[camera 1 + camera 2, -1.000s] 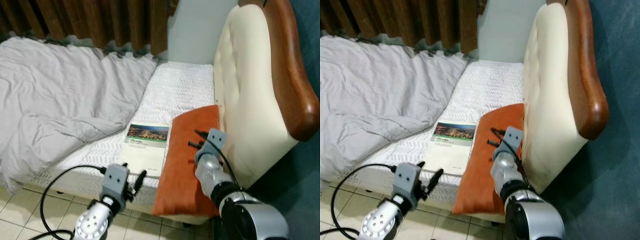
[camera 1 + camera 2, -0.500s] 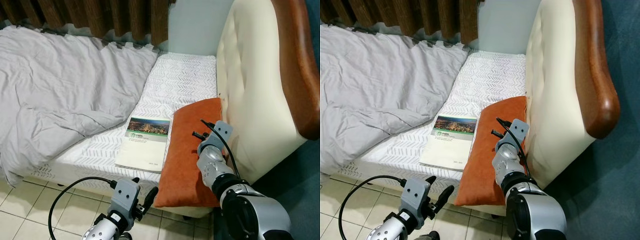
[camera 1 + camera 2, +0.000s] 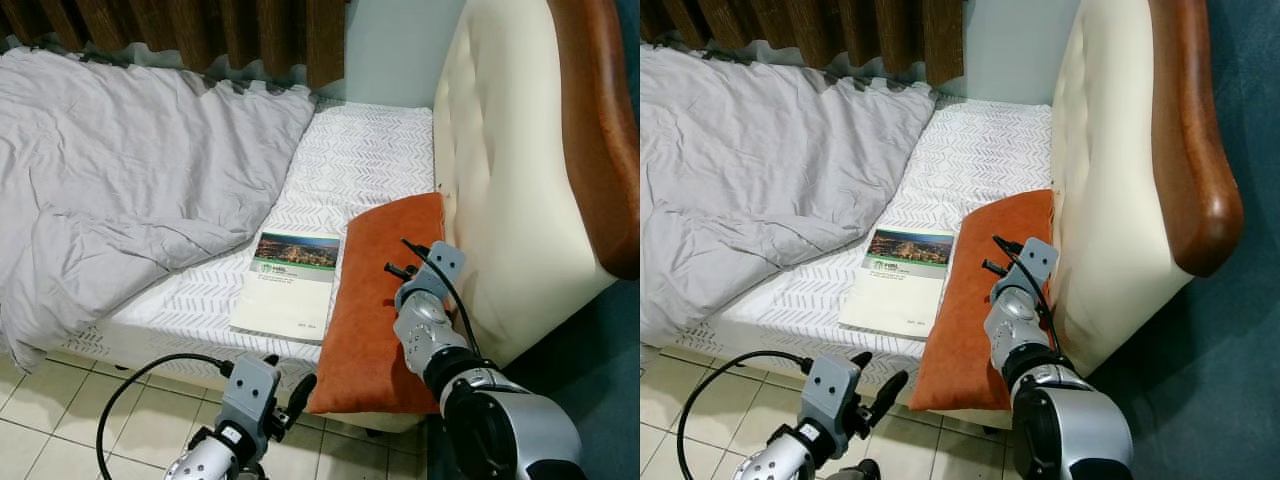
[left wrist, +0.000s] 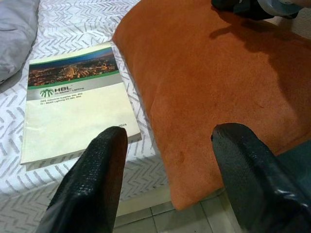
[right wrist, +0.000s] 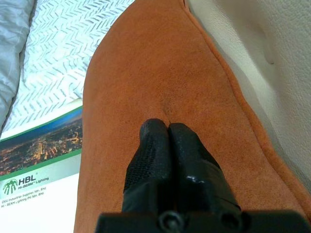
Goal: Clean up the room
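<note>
An orange pillow lies on the bed against the headboard, its lower end hanging over the mattress edge. Beside it lies a cream book with a city photo on its cover. My right gripper is shut, and its tips rest on the pillow's upper half, where the fabric shows a small crease. My left gripper is open, in front of the bed, higher than the mattress top near the pillow's hanging corner. In the left wrist view its fingers frame the pillow and the book.
A rumpled grey blanket covers the left of the white mattress. The cream padded headboard with a wooden rim stands on the right. Brown curtains hang behind. Tiled floor lies in front of the bed.
The camera has risen and shifted. My left gripper has dropped from the mattress edge near the book to just in front of it, still above mattress height. The right gripper stays on the pillow.
</note>
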Available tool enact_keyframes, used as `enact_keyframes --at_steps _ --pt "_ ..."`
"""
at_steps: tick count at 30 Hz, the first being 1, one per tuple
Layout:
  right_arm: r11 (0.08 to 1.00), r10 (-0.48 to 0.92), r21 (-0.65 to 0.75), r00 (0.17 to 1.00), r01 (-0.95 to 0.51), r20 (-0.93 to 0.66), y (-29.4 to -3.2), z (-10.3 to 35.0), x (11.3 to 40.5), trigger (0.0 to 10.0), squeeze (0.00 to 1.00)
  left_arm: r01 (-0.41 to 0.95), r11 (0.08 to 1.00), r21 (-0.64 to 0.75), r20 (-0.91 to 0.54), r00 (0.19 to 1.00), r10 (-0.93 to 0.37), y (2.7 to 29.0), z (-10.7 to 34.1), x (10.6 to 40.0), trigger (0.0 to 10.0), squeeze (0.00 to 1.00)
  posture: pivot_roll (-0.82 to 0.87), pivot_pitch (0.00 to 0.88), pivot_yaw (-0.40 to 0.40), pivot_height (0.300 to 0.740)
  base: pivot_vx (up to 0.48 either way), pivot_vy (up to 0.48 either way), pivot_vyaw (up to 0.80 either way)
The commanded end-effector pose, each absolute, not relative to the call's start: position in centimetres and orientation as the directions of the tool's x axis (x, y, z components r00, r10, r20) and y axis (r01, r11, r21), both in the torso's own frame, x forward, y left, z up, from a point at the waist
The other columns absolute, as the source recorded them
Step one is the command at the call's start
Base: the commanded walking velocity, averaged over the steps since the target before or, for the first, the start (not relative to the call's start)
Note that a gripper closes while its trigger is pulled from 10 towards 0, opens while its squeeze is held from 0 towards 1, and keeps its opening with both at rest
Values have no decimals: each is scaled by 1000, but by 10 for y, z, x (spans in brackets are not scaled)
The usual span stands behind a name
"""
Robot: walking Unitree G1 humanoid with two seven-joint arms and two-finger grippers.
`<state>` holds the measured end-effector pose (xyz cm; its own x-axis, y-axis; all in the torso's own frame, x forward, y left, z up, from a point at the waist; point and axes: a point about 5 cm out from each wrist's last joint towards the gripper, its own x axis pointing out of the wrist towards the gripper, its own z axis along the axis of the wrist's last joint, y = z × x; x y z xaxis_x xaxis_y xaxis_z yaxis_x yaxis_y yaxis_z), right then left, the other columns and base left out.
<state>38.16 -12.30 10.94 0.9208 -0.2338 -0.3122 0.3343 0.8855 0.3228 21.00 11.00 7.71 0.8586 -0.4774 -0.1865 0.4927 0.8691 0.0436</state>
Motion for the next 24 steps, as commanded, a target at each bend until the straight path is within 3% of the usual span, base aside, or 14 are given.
enact_keyframes --at_steps 1,7,8,10,12,24 --pt "875 -254 343 927 342 -275 -126 122 388 10000 0 497 867 50 -189 857 -480 109 79 208 10000 0 210 288 -59 740 0 0 0" --pt "875 -254 343 927 342 -275 -126 122 388 10000 0 497 867 50 -189 857 -480 109 79 208 10000 0 210 288 -59 740 0 0 0" --pt "931 -135 297 956 213 -261 -108 117 385 10000 1000 506 862 37 -199 849 -489 106 79 198 10000 0 207 329 -78 740 0 0 0" --pt "977 33 213 963 26 -268 -85 105 377 10000 1000 519 855 22 -203 839 -504 101 77 192 10000 0 200 317 -80 740 0 0 0" --pt "982 70 188 959 -18 -276 -81 99 374 10000 1000 524 852 17 -196 837 -511 99 77 193 10000 0 194 313 -80 740 0 0 0" --pt "994 40 108 976 -17 -215 -93 102 374 10000 1000 505 863 27 -164 854 -494 100 79 201 10000 0 180 283 -84 740 0 0 0"
